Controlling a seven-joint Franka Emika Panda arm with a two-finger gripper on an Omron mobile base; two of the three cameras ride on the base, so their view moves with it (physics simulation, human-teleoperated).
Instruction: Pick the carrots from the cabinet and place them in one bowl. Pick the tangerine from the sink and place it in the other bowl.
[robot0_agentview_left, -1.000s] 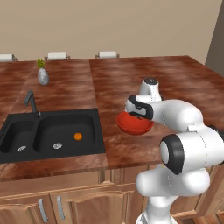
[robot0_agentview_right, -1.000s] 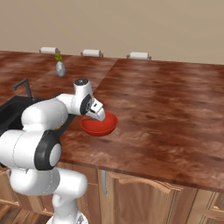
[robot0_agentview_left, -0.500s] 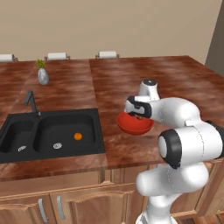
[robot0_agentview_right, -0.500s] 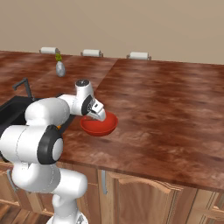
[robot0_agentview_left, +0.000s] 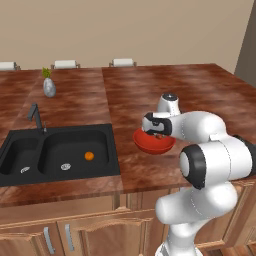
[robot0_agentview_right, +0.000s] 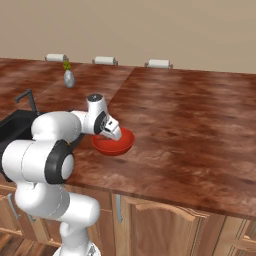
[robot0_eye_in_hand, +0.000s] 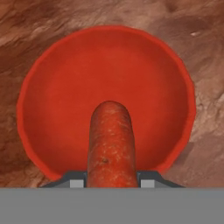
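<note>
My gripper (robot0_eye_in_hand: 110, 179) is shut on a reddish-orange carrot (robot0_eye_in_hand: 110, 144), which sticks out between the fingertips (robot0_eye_in_hand: 76, 180). It hangs right over the middle of the red bowl (robot0_eye_in_hand: 52, 96), whose inside holds nothing else. In the base views the gripper (robot0_agentview_left: 157, 131) (robot0_agentview_right: 111, 131) hovers just above the red bowl (robot0_agentview_left: 154, 145) (robot0_agentview_right: 114, 146) on the counter. A tangerine (robot0_agentview_left: 89, 156) lies in the right basin of the black sink (robot0_agentview_left: 75, 142). The other bowl is out of view.
A dark faucet (robot0_agentview_left: 35, 116) stands behind the sink. A small grey vase with a green sprig (robot0_agentview_left: 49, 86) (robot0_agentview_right: 69, 77) sits further back. Brown stone counter (robot0_agentview_right: 190, 125) stretches wide to the right of the bowl.
The gripper keeps the carrot over the red bowl, almost in the same spot. The arm's elbow has swung a little away from the cameras.
</note>
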